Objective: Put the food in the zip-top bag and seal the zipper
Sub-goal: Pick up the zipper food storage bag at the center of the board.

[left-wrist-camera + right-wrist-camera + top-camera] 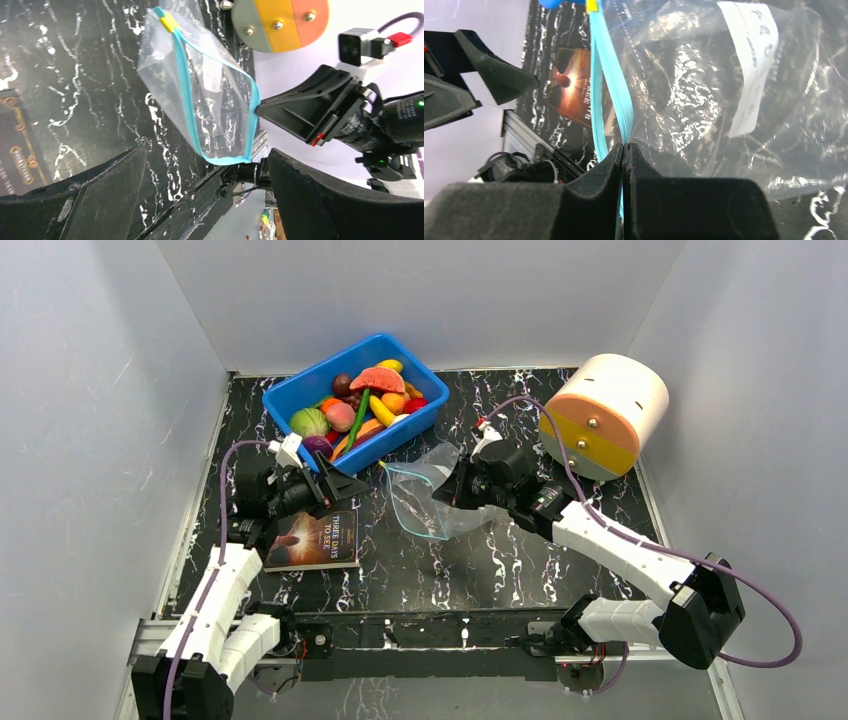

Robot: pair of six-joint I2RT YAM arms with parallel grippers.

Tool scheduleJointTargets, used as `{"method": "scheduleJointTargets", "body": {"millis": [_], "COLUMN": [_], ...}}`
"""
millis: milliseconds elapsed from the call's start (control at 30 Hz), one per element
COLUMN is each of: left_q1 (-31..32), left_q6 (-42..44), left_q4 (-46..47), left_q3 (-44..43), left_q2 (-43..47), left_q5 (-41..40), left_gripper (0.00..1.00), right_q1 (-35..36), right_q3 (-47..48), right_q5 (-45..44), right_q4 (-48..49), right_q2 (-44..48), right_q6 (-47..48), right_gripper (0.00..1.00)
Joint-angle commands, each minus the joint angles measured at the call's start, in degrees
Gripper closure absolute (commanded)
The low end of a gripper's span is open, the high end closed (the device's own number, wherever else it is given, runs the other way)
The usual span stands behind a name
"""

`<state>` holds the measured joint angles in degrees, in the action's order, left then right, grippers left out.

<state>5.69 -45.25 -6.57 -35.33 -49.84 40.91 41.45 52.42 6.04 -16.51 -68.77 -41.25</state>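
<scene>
The clear zip-top bag point(425, 495) hangs above the black marble table, mouth toward the left arm; it also shows in the left wrist view point(205, 100) and the right wrist view point(704, 90). Its blue-green zipper point(611, 100) gapes open point(187, 95). My right gripper point(623, 150) is shut on one lip of the zipper strip. My left gripper point(345, 485) is open and empty, left of the bag's mouth and apart from it. The food point(360, 400), a watermelon slice, cabbage, peach, green bean, grapes and others, lies in the blue bin point(290, 392).
A book point(315, 538) lies by the left arm. A white, yellow and orange cylinder point(602, 415) stands at the back right. White walls enclose the table on three sides.
</scene>
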Motion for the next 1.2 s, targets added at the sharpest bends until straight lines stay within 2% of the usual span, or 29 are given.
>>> {"method": "scheduleJointTargets", "body": {"millis": [0, 133, 300, 500, 600, 833, 867, 967, 1100, 1167], "left_q1": [3.27, 9.58, 12.5, 13.89, 14.88, 17.97, 18.41, 19.74, 21.5, 22.16], "left_q6": [-5.49, -5.59, -5.08, -4.69, -2.03, 1.74, 1.7, 1.17, 2.56, 3.44], "left_q4": [8.4, 9.21, 8.34, 11.8, 11.3, 6.56, 7.37, 8.59, 6.66, 5.03], "left_q3": [0.36, -0.29, 0.85, 1.96, -0.67, -7.69, -7.55, -6.88, -7.4, -8.43], "left_q2": [-2.02, -4.12, -4.59, -6.61, -9.8, -15.04, -15.36, -15.43, -14.98, -15.0], "left_q5": [1.93, -5.62, -10.82, -12.08, -11.05, -15.43, -15.43, -16.57, -18.72, -19.58], "left_gripper": [0.11, 0.15, 0.21, 0.23, 0.23, 0.25, 0.31, 0.63, 0.97, 1.0], "right_q1": [-0.29, -0.23, -0.26, -0.15, -0.21, -0.23, -0.21, -0.16, -0.13, -0.16], "right_q3": [-0.34, -0.3, -0.56, -3.22, -3.63, -0.33, -0.36, -1.29, -2.3, -1.4], "right_q5": [3.31, 4.4, 4.88, 5.9, 6.06, 6.21, 6.5, 7.31, 5.32, 1.86], "right_q4": [9.02, 10.55, 11.13, 12.14, 12.08, 9.85, 9.84, 9.57, 7.68, 3.71], "right_q2": [1.18, 0.78, 2.41, 5.9, 5.85, 3.66, 3.56, 3.21, 4.15, 4.81], "right_q6": [-7.2, -11.01, -11.52, -12.59, -12.49, -10.27, -10.06, -9.19, -7.9, -7.91], "right_gripper": [1.0, 1.0, 1.0, 1.0, 1.0, 1.0, 1.0, 1.0, 1.0, 0.99]}}
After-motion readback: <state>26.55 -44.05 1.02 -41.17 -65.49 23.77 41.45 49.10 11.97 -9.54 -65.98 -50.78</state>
